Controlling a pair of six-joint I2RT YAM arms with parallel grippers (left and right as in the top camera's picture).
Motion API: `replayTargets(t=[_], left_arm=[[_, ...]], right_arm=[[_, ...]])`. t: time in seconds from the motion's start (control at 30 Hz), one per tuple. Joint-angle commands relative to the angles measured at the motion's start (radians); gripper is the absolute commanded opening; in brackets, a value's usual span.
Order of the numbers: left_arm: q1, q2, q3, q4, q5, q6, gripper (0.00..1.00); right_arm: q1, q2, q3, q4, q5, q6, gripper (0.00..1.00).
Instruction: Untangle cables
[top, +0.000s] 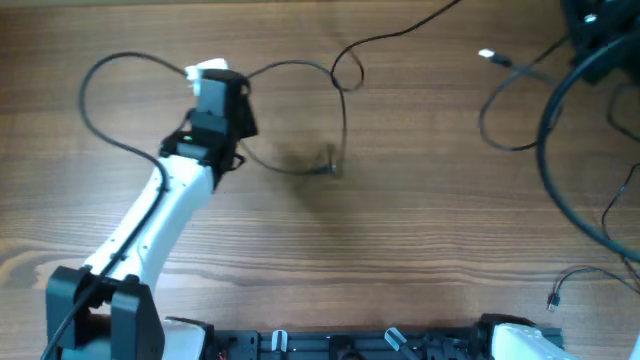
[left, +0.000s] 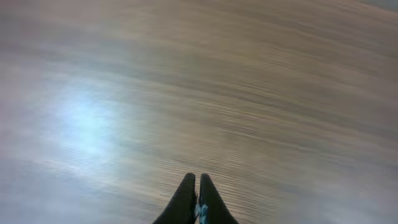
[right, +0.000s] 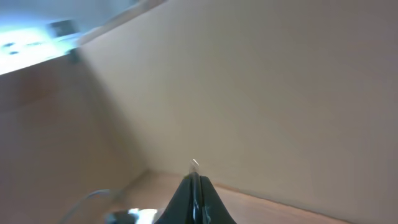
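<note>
One thin dark cable runs from my left gripper, past a small loop, and off the top edge. A strand drops to a plug end on the table. My left gripper is shut and seems to pinch this cable; its wrist view is blurred. A second cable with a bright plug curls at the right. My right gripper is shut, with a small metal plug tip sticking out between the fingers. In the overhead view it is a dark mass at the top right.
Thick black arm wires sweep down the right side. Another small plug lies near the front right. The left arm crosses the front left. A pale wall fills the right wrist view.
</note>
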Motion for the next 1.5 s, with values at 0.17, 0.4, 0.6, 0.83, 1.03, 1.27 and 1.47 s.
replayTargets(t=[0.17,0.4,0.6,0.83,1.03,1.27,1.47], left_arm=[[0.101,0.005,0.003,-0.067,-0.015,-0.08,0.04],[0.101,0.005,0.003,-0.09,0.002,-0.082,0.04],[0.156,0.005,0.003,-0.174,-0.147,-0.38,0.04],[0.23,0.005,0.003,-0.199,-0.055,-0.397,0.04],[0.134,0.005,0.003,-0.187,0.024,-0.198,0.04],[-0.007,0.005,0.003,-0.178,0.079,-0.198,0.04],[-0.134,0.005,0.003,-0.147,0.108,-0.198,0.04]], right_arm=[[-0.24,0.007,0.008,-0.034,0.019,0.017,0.04],[-0.431,0.091,0.008,-0.019,0.085,0.089,0.04],[-0.711,0.109,0.008,-0.019,0.093,0.123,0.04],[-0.769,0.141,0.008,-0.027,0.093,0.129,0.04],[-0.769,0.264,0.008,-0.015,0.089,0.119,0.04],[-0.75,0.366,0.006,-0.007,0.068,0.019,0.04],[-0.672,0.506,0.006,-0.007,0.093,-0.042,0.04]])
